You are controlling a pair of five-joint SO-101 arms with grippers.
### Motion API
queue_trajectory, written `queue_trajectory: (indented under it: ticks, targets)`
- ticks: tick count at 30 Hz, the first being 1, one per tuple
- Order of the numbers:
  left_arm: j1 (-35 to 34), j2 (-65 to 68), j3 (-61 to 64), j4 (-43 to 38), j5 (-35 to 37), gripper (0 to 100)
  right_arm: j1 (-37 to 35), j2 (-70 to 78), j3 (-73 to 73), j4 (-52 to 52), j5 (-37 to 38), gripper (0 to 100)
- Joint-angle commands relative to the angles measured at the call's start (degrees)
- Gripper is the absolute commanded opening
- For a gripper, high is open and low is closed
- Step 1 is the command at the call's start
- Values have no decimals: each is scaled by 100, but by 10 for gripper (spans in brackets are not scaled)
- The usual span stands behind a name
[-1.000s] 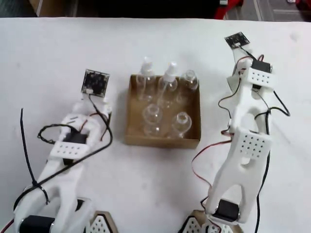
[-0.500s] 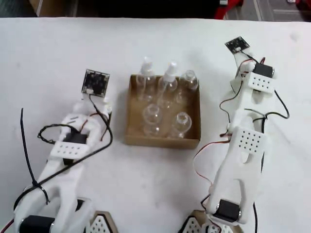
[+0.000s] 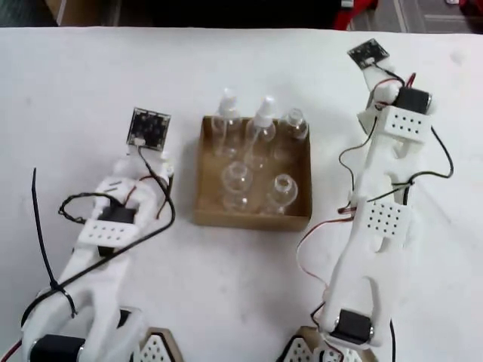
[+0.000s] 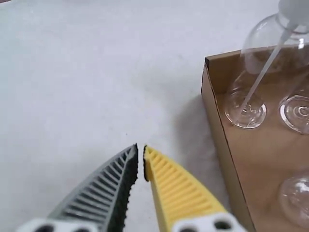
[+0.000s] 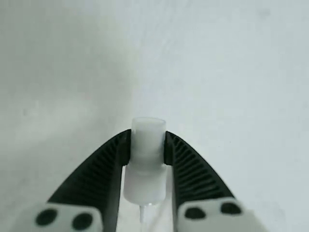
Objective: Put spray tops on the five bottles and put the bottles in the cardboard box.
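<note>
Spray top (image 5: pixel 146 159) in outstretched R gripper (image 5: pixel 147 139)

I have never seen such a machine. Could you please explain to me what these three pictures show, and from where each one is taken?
These are two small robot arms at a white table. The high view looks down from above. It shows the left arm on one side of a cardboard box and the right arm on the other. Five clear bottles stand in the box. Two at the back wear spray tops; three are open. The other two pictures come from cameras on the arms' wrists. The left end effector, grey and yellow, is shut and empty beside the box. The right end effector grips a white spray top above the table.
</note>
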Motion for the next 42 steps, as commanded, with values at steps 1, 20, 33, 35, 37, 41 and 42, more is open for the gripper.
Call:
queue_trajectory:
  ticks: [1,20,33,35,37,41,42]
  targets:
    - [57,-22,-35,-141,-44,24,-207,-892,-316,488,44,16]
    - [57,-22,-35,-141,-44,24,119,-3125,-237,716,-1486,16]
    - [66,-4,-35,-141,-44,24,347,-3987,360,725,-2277,16]
    - [66,-4,-35,-149,-44,24,303,-4418,1046,725,-2286,16]
    - [66,-4,-35,-202,-44,24,154,-4954,1890,716,-2286,16]
    - [66,4,-9,-273,-44,24,-207,-6185,3516,690,-2295,16]
    - [66,4,-9,-273,-44,24,-303,-6475,3851,681,-2303,16]
